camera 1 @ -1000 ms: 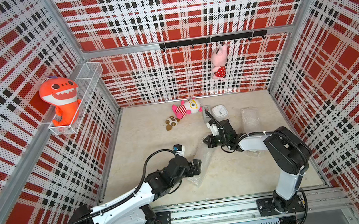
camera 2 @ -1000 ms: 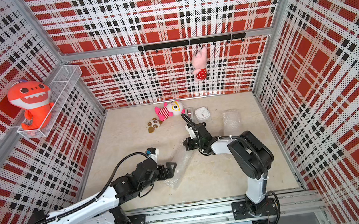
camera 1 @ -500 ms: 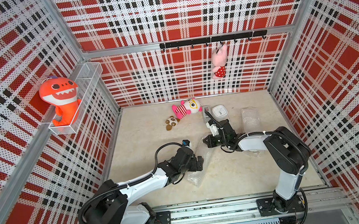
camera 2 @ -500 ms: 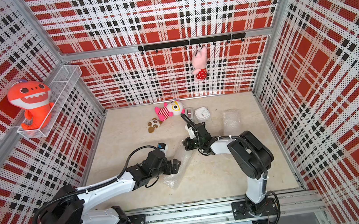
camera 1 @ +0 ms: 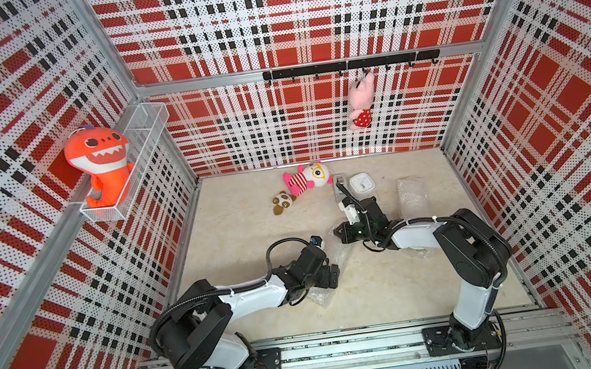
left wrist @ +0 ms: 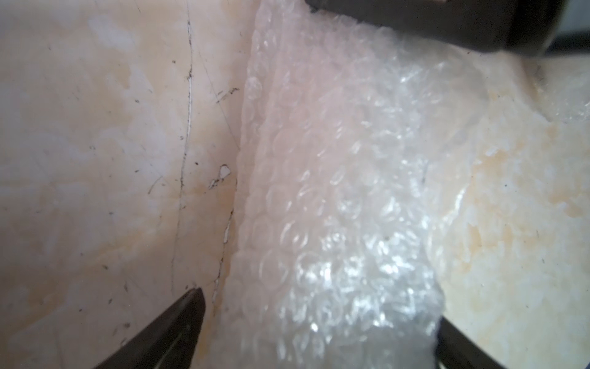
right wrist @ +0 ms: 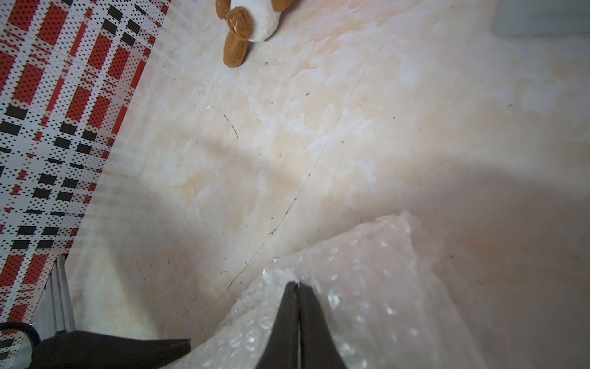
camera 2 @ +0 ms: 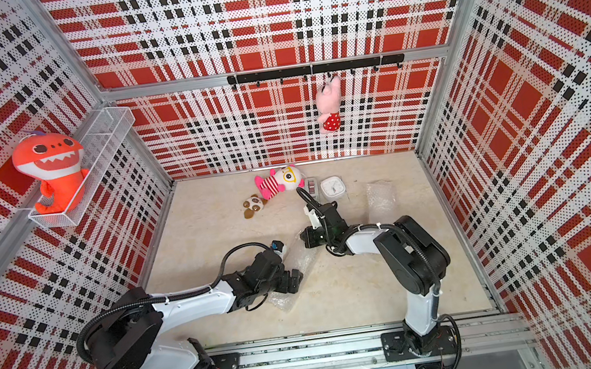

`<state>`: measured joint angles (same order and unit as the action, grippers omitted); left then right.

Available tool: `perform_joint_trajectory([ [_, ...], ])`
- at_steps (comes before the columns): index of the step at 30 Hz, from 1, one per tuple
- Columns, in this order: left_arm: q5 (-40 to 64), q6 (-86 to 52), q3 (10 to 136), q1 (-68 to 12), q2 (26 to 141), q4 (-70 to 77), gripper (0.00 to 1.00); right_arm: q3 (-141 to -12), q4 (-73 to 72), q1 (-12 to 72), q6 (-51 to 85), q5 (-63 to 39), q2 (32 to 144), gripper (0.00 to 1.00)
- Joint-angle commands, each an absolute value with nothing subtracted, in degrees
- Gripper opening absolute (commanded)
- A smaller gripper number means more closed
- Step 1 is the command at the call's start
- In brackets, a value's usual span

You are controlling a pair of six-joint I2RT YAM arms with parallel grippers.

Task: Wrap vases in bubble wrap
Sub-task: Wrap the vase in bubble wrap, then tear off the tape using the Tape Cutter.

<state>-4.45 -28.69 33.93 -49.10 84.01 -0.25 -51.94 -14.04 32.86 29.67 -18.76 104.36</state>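
Observation:
One sheet of bubble wrap [camera 1: 339, 255] lies crumpled on the floor between my two grippers, also seen in a top view [camera 2: 305, 257]. My right gripper [right wrist: 298, 284] is shut on its raised far edge. My left gripper [left wrist: 319, 332] is open at the near end. Its dark fingers [left wrist: 178, 319] stand on either side of the wrap [left wrist: 335, 191] without touching it. A second sheet of bubble wrap [camera 1: 411, 196] lies flat at the back right. The vases are hidden; a pale form shows dimly under the wrap in the left wrist view.
A white square clock [camera 1: 361, 184] and a small grey box [camera 1: 340, 184] sit just behind the right arm. A pink striped plush [camera 1: 305, 179] and a small brown plush [camera 1: 282, 202] lie at the back. An orange shark [camera 1: 99, 159] fills a wall shelf.
The left arm has folded, its shoulder and elbow swinging in from the front left, while its gripper stayed at the near end of the wrap. The right arm has not moved.

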Motion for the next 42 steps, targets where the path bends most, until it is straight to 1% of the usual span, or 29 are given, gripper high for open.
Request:
perform_joint_trajectory([
  [1,-4.8,-29.4,31.4,-48.0,84.2,-0.7,0.93,-50.2,-12.8,33.4,29.0,-17.1,104.5,0.13],
  [6,-4.0,-30.7,28.0,-47.0,82.6,-0.2,0.87,-49.9,-15.5,33.4,28.7,-17.5,103.0,0.25],
  [7,-4.0,-30.8,27.5,-46.7,82.4,-0.1,0.84,-49.8,-16.2,33.4,28.5,-17.7,102.4,0.3],
  [10,-3.8,-30.8,27.0,-46.2,82.2,-0.2,0.79,-49.7,-17.5,33.5,28.3,-18.1,99.8,0.4],
  [13,-3.3,-30.2,26.8,-46.2,82.2,0.1,0.73,-49.5,-18.4,33.3,27.7,-18.4,96.5,0.55],
  [15,-3.5,-30.2,27.2,-46.1,82.2,-0.1,0.7,-49.7,-18.1,33.3,26.7,-18.7,94.6,0.59],
  [16,-3.4,-30.1,27.2,-46.1,82.2,-0.1,0.69,-49.8,-17.8,33.1,26.0,-18.6,93.6,0.65],
  [18,-3.6,-30.1,27.3,-46.1,82.2,-0.2,0.67,-49.7,-17.0,32.6,25.0,-18.3,91.4,0.83],
  [20,-3.7,-30.3,27.4,-45.8,82.2,-0.5,0.64,-49.2,-16.9,31.8,23.0,-18.5,88.8,0.99],
  [24,-4.4,-31.2,27.4,-45.6,81.9,-0.8,0.61,-50.1,-14.3,30.7,19.9,-14.6,84.7,1.0],
  [27,-4.6,-31.5,27.7,-45.2,81.7,-0.7,0.61,-51.1,-13.2,28.3,20.6,-14.0,83.9,1.0],
  [30,-4.2,-31.3,27.6,-44.5,81.3,-0.5,0.6,-52.3,-13.2,23.8,23.2,-16.9,84.6,1.0],
  [32,-4.2,-31.1,27.7,-43.9,81.2,-0.8,0.59,-55.0,-10.2,21.3,24.5,-17.9,86.2,1.0],
  [33,-4.2,-30.8,27.8,-43.5,81.2,-1.0,0.59,-57.0,-8.2,20.0,25.2,-19.3,87.6,0.99],
  [34,-4.2,-30.5,28.0,-43.1,81.2,-1.2,0.59,-58.6,-7.0,18.8,26.1,-20.8,89.0,0.96],
  [36,-4.0,-29.9,28.4,-42.6,81.3,-1.4,0.59,-62.2,-4.4,16.1,28.2,-23.8,92.6,0.87],
  [37,-3.9,-29.6,28.6,-42.2,81.4,-1.6,0.59,-63.5,-3.7,15.6,28.5,-24.9,94.1,0.85],
  [39,-3.8,-29.4,28.8,-41.8,81.5,-1.8,0.59,-68.0,1.0,15.1,28.3,-23.7,97.7,0.82],
  [42,-3.6,-29.2,28.7,-41.4,81.5,-2.1,0.59,-74.0,3.3,15.1,29.1,-26.4,103.3,0.78],
])
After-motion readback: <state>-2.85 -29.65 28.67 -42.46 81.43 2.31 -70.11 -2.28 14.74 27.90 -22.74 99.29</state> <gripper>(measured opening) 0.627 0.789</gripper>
